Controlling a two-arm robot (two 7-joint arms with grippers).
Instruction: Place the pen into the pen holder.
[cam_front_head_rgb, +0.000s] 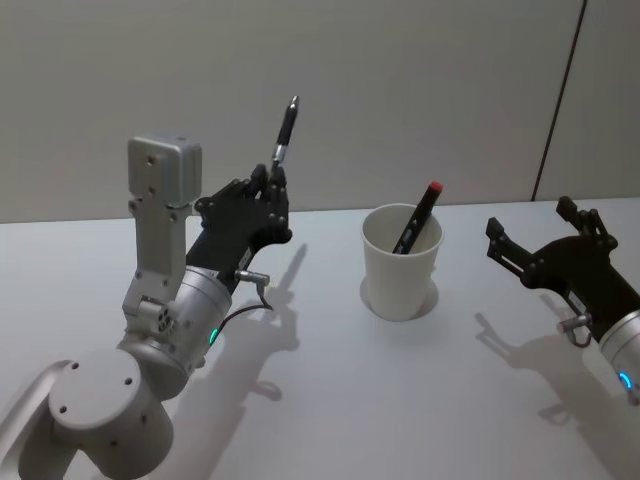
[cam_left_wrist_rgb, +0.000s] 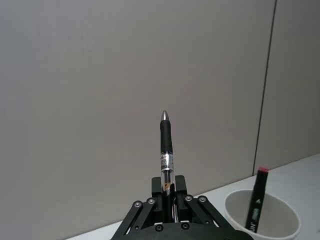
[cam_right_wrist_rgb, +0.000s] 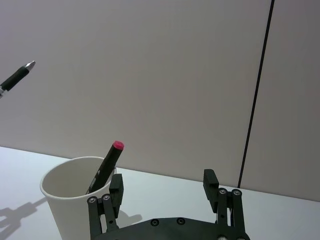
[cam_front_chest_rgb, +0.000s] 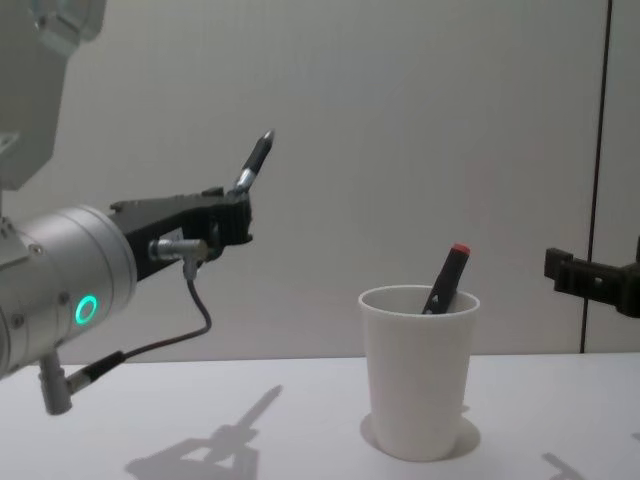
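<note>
Now 1 marker (cam_front_head_rgb: 418, 218) in pen holder (cam_front_head_rgb: 400, 282), left claw (cam_front_head_rgb: 272, 182) clamping pen (cam_front_head_rgb: 286, 128), right claw (cam_front_head_rgb: 531, 220) apart.

It looks like a robotics lab or test room rather than a home. A plain white table (cam_front_head_rgb: 330, 420) runs back to a flat, pale grey panelled wall (cam_front_head_rgb: 420, 90), and a thin dark seam (cam_front_head_rgb: 559, 100) runs up between two panels. A paper cup (cam_front_head_rgb: 400, 285) holding a marker (cam_front_head_rgb: 418, 220) stands mid-table, and a silver robot arm (cam_front_head_rgb: 165, 300) rises at the near left corner
</note>
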